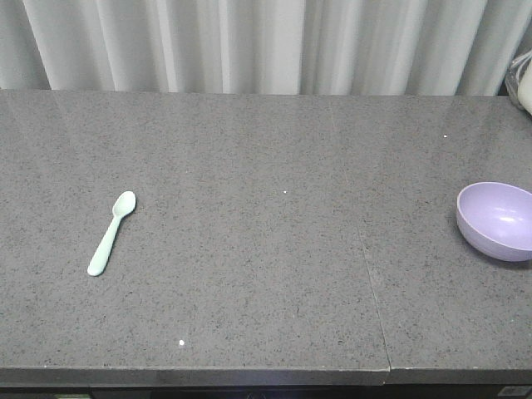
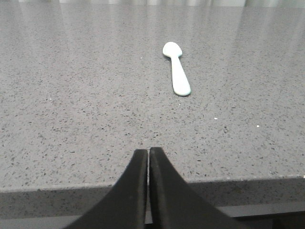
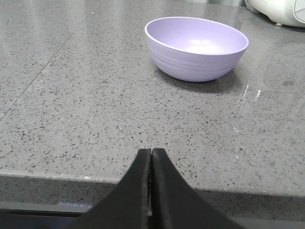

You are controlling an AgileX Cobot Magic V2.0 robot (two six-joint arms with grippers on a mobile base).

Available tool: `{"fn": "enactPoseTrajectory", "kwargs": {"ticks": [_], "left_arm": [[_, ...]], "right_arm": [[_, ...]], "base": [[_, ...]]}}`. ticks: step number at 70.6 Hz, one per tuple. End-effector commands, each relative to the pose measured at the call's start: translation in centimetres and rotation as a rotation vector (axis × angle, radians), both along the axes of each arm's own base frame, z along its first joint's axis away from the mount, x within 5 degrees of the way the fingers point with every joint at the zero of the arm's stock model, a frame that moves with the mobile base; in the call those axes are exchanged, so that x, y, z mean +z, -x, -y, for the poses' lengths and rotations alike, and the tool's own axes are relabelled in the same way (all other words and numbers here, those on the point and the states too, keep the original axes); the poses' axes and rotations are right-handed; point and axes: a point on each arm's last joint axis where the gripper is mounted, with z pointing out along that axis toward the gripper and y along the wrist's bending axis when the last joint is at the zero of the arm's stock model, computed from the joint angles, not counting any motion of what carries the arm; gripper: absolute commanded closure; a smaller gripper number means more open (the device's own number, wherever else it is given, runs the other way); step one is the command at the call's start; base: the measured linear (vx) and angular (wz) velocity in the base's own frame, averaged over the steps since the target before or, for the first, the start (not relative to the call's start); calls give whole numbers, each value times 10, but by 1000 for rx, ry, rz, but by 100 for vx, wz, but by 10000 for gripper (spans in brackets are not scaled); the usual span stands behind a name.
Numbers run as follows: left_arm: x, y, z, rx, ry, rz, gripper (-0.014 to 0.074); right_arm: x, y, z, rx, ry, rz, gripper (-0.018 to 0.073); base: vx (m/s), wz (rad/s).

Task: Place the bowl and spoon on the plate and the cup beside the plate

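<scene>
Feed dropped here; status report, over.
Left gripper, right gripper shut, empty. Spoon lying left, bowl upright right, far apart. Plate, cup not in view. Nothing between grippers and them.

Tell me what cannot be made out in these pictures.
The plate and cup: in no view; their places cannot be told.
The bowl: front view, the right edge cuts off part.
A white object: right wrist view, cut by the top edge; unidentifiable.
The left gripper and right gripper: wrist views, only shut fingertips show; bottom edges cut the rest.
</scene>
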Motion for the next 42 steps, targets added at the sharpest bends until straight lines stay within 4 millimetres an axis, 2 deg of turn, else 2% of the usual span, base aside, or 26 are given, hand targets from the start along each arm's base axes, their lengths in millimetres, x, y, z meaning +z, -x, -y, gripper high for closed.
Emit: {"fn": "enactPoseTrajectory", "kwargs": {"ticks": [1,42], "left_arm": [[16,-1,0,-1,11,106,603],[16,-1,0,-1,11,106,603]], "right_arm": [[6,-2,0,5,18,67,562],[6,-2,0,5,18,67,562]], "base": [[3,0],[2,0]]}}
